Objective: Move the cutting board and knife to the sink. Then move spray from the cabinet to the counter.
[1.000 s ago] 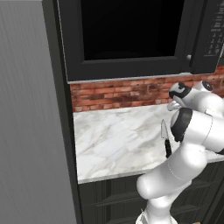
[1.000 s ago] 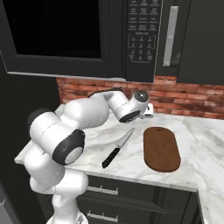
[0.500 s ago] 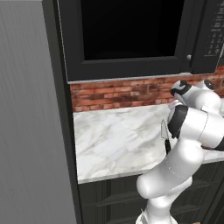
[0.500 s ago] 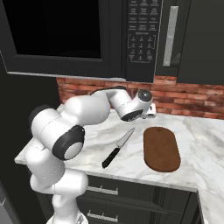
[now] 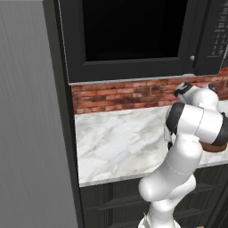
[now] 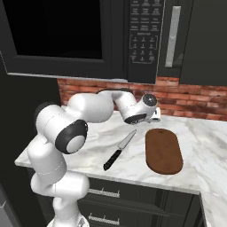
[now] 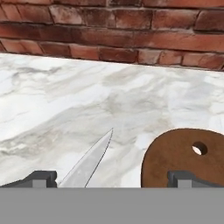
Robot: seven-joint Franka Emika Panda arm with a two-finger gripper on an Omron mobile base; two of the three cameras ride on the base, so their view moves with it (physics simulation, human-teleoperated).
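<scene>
a: what do you have on the counter (image 6: 208,146)?

b: you have two things on the marble — one cutting board (image 6: 164,150) and one knife (image 6: 119,150). they lie side by side, near each other but not touching, with the knife on the arm's side of the board.

a: how does the knife lie?

b: flat, its black handle toward the front edge of the counter and its silver blade pointing back toward the brick wall (image 6: 195,99). in the hand view you see the blade tip (image 7: 89,162) and, to its right, the rounded end of the board (image 7: 186,157) with one small hole through it.

a: and the gripper (image 6: 155,116)?

b: it hangs above the counter near the far end of the board, close to the brick. its two finger tips (image 7: 41,178) stand wide apart with nothing between them — you hold neither the knife nor the board.

a: anything else?

b: one black microwave (image 6: 84,37) hangs above the counter, its button panel on the right, and one dark cabinet (image 6: 195,40) beside it with a single metal handle. in the left base view the arm hides most of the board; you see just a brown sliver (image 5: 213,147) by the elbow.
</scene>
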